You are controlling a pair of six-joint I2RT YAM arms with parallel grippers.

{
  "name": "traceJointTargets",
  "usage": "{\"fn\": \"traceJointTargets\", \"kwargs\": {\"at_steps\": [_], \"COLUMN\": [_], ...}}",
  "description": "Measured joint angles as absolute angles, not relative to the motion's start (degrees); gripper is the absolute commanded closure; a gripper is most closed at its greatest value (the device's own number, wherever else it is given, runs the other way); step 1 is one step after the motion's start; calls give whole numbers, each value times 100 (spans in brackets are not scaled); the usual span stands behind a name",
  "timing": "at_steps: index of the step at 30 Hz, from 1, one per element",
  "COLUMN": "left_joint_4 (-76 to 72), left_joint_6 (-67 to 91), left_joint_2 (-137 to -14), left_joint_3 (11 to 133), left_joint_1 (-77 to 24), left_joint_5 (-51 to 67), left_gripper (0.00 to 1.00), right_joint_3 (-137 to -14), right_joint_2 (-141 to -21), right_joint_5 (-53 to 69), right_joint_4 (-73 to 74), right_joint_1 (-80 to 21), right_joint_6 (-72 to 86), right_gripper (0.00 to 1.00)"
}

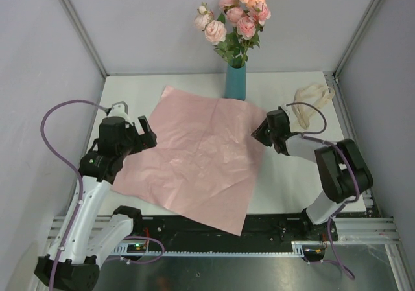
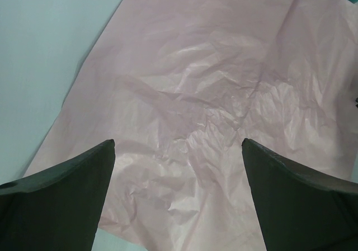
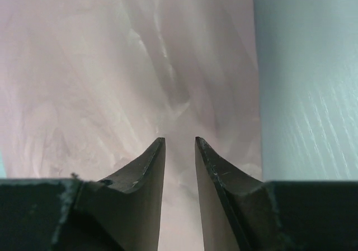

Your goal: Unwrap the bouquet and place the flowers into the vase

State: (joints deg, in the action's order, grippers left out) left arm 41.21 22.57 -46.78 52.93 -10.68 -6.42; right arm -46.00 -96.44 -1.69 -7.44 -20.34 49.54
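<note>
Left gripper (image 1: 149,131) is spread as wide as it goes with nothing in it, hanging over the paper's edge, forward and left of the vase (image 1: 235,82). Right gripper (image 3: 180,139) sits forward and just right of the vase at the paper's opposite edge. Its fingers are nearly together with a thin gap, and nothing is pinched between them as far as I can tell.

The flowers (image 1: 238,12) are standing in the vase, stems down the mouth and heads fanned out above it. The pink paper (image 1: 201,155) lies open and flat right in front of the vase, back corner up against its base. The cream ribbon (image 1: 311,100) is heaped off to the vase's right.

Makes sense to me that both hands are empty. The wrapper's open, the ribbon's off and the roses are in, so I'd call this basically done.
</note>
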Motion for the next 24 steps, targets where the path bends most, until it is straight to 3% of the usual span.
{"fn": "traceJointTargets", "kwargs": {"at_steps": [4,10,12,13,15,24], "left_joint_4": [4121,3981,3874,3809,3719,3498], "left_joint_6": [2250,2200,2198,2200,2202,2200], "left_joint_2": [-4589,-4329,-4158,-4056,-3839,-3135], "left_joint_3": [5301,5347,5347,5347,5347,5345], "left_joint_1": [-1068,-1068,-1068,-1068,-1068,-1068], "left_joint_5": [-532,-23,196,309,528,976], "left_gripper": [0,0,0,0,0,0], "right_joint_3": [-4574,-4574,-4574,-4574,-4574,-4576], "right_joint_2": [-8888,-7531,-7048,-6810,-6278,-4029], "right_joint_5": [-342,-410,-445,-486,-572,-1024], "right_joint_4": [-449,-82,123,237,489,1474], "right_joint_1": [-2104,-2624,-2873,-2993,-3227,-3695], "right_joint_6": [4637,3955,3732,3653,3531,3275], "right_gripper": [60,38,25,13,4,1]}}
